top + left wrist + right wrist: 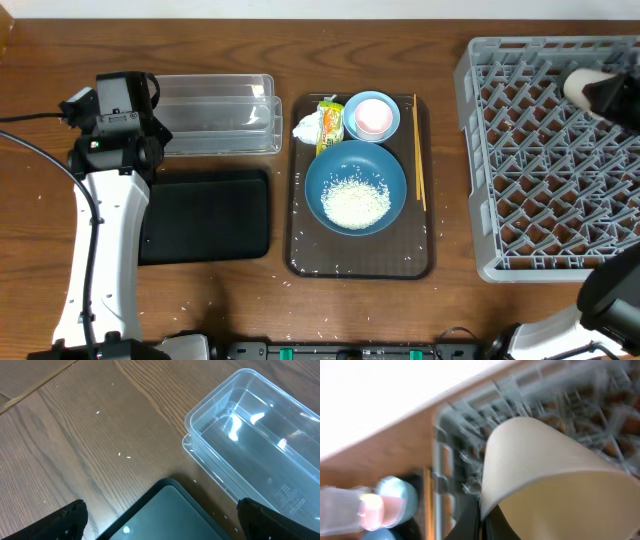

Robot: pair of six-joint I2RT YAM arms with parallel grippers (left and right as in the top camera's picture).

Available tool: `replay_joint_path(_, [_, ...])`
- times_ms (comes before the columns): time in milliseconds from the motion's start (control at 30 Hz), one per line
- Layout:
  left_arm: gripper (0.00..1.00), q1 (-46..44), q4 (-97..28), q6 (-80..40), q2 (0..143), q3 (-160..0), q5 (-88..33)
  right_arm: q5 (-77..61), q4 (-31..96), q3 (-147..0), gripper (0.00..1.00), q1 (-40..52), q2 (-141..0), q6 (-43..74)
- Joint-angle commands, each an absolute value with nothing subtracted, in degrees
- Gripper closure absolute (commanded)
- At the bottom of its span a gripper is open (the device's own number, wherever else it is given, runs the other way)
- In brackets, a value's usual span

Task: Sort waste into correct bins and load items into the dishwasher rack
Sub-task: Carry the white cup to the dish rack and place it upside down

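1. Left arm (100,230): long white link, with black joint housings stacked at the wrist end.
2. Black cable (40,150): thin, loops in from the side and runs along the white link.
3. Left fingertips (70,520): matte black, rounded.
4. Right arm (610,290): black joint block on a white link, and the right finger (470,520) is black.

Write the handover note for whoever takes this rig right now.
Left gripper: open, holding nothing, over the black tray beside the clear tub; no waste in either.
Right gripper: shut on the white cup, at the dishwasher rack, not released.
On the brown serving tray: tissue, wrapper, small bowl, large blue bowl holding the rice, chopsticks.
Done: cup brought to the rack.
Left: release cup, bin waste, rack bowls and chopsticks.
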State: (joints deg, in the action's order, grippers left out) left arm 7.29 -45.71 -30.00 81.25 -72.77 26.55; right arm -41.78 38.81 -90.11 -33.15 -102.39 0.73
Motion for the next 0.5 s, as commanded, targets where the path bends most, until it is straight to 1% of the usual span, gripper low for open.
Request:
replay_joint_path(0, [0.02,7.42,-45.87,-30.33,81.34,-72.71,27.46,-64.31,33.76,-87.42,0.99,-37.93,-101.69,0.14])
replay_joint_path(100, [0.02,7.42,-45.84,-30.33,81.34,-72.71,27.46,-69.76,28.88,-84.23,0.99,-40.60,-101.82,0.14])
replay_joint_path(367, [0.02,7.42,-45.84,-30.33,81.34,-72.71,27.46,-71.33,21.76,-75.46,0.99,-42.44,-104.20,-0.86])
replay_joint_path(467, [0.02,7.42,-45.87,-30.33,81.34,-72.71,27.46,-75.61,16.88,-74.17,0.99,-42.39,-106.63,-0.93])
